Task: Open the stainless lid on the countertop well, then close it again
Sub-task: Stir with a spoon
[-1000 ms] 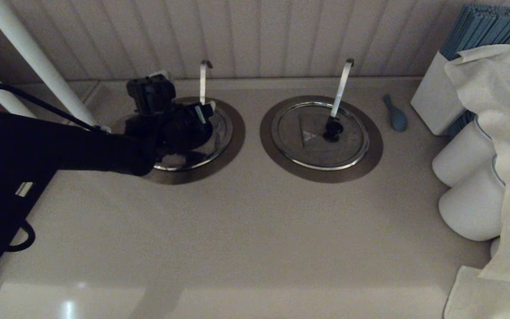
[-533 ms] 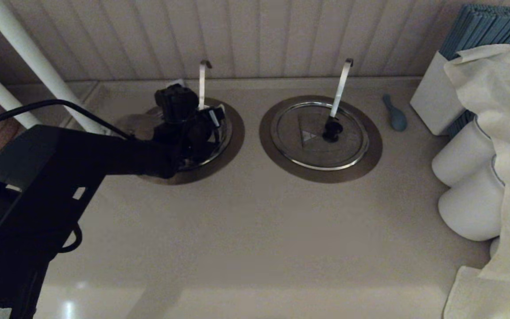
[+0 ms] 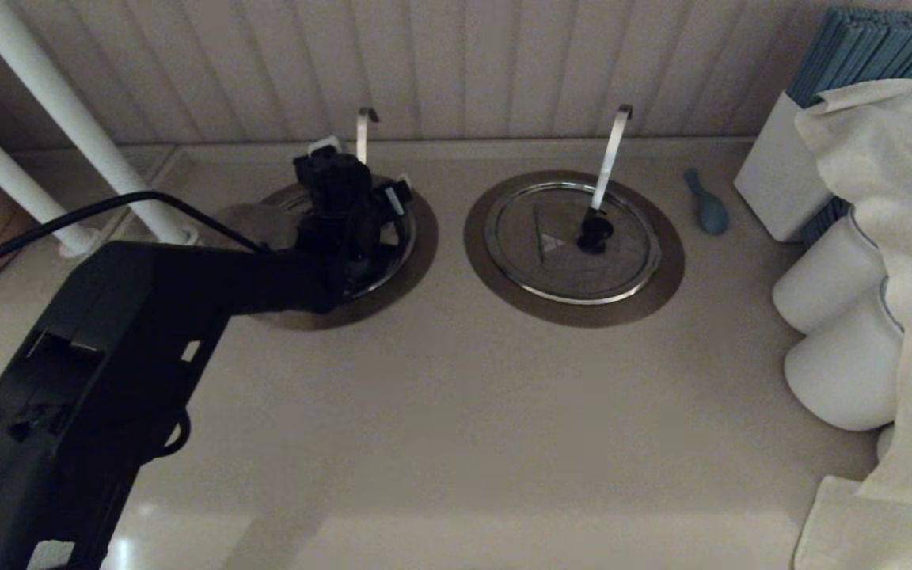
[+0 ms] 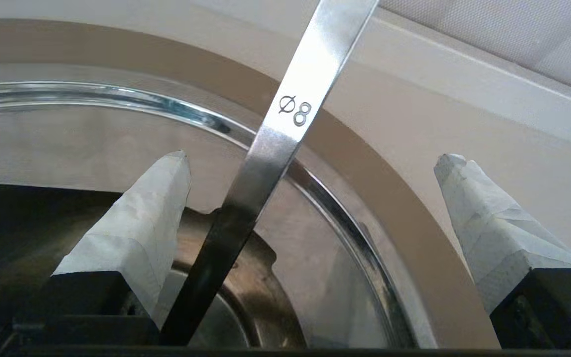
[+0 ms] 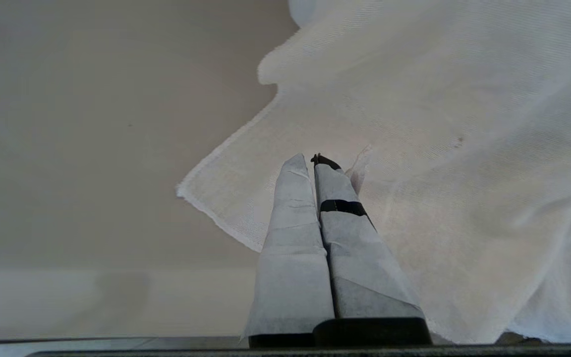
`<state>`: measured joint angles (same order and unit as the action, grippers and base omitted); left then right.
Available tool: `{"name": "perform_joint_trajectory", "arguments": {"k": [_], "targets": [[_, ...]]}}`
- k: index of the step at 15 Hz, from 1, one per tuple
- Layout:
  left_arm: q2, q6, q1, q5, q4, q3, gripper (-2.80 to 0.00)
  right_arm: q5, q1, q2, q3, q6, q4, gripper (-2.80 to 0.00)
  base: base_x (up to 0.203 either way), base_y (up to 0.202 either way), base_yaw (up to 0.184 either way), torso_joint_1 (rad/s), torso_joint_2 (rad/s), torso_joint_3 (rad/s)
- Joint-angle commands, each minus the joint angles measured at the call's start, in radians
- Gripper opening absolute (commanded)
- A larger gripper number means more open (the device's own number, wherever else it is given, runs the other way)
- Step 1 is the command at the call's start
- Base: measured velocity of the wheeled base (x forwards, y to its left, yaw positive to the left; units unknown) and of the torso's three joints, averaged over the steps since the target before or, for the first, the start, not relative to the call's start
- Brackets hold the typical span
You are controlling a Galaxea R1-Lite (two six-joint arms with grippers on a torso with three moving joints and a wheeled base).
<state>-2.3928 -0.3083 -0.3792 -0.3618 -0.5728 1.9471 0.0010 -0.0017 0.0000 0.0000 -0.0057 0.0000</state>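
The stainless lid point(image 3: 397, 237) lies on the left countertop well point(image 3: 423, 241), mostly covered by my left arm. Its thin curl-hooked ladle handle point(image 3: 362, 134) rises at the far side. My left gripper point(image 3: 362, 165) is open over the lid's far part. In the left wrist view the left gripper point(image 4: 314, 157) has the ladle handle point(image 4: 290, 109) between its fingers, close to one finger point(image 4: 142, 223) and touching neither. The shiny lid point(image 4: 315, 258) and brown collar point(image 4: 365, 163) lie below. The lid's knob is hidden. My right gripper point(image 5: 315, 161) is shut and empty above a white cloth point(image 5: 439, 148).
The twin well's lid point(image 3: 559, 269), with a black knob and a flat slanted handle point(image 3: 610, 154), sits to the right. A blue spoon-like piece point(image 3: 708, 206), a white box of blue sticks point(image 3: 780, 174) and cloth-draped white containers point(image 3: 844, 372) line the right side. White pipes point(image 3: 68, 119) stand at the left.
My left arm has moved to the right over the lid. Its gripper now stands round the ladle handle.
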Motion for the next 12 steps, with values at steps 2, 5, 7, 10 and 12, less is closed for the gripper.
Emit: {"name": "perform_joint_trajectory", "arguments": {"k": [2, 5, 7, 10, 12], "targets": [[-0.031, 0.000, -0.001, 0.003, -0.001, 0.016, 0.00, 0.001, 0.000, 0.000, 0.000, 0.000, 0.000, -2.80, 0.000, 0.000, 0.000, 0.000, 0.00, 0.000], [-0.036, 0.007, -0.001, 0.003, -0.001, 0.016, 0.00, 0.001, 0.002, 0.000, 0.000, 0.000, 0.000, -2.80, 0.000, 0.000, 0.000, 0.000, 0.00, 0.000], [-0.035, 0.017, 0.000, 0.003, -0.001, 0.016, 0.00, 0.001, 0.000, 0.000, 0.000, 0.000, 0.000, -2.80, 0.000, 0.000, 0.000, 0.000, 0.00, 0.000], [-0.036, 0.021, 0.000, 0.003, -0.001, 0.016, 0.00, 0.001, 0.000, 0.000, 0.000, 0.000, 0.000, -2.80, 0.000, 0.000, 0.000, 0.000, 0.00, 0.000], [-0.042, 0.045, 0.002, 0.000, -0.001, 0.016, -2.80, 0.001, 0.002, 0.000, 0.000, 0.000, 0.000, -2.80, 0.000, 0.000, 0.000, 0.000, 0.00, 0.000]]}}
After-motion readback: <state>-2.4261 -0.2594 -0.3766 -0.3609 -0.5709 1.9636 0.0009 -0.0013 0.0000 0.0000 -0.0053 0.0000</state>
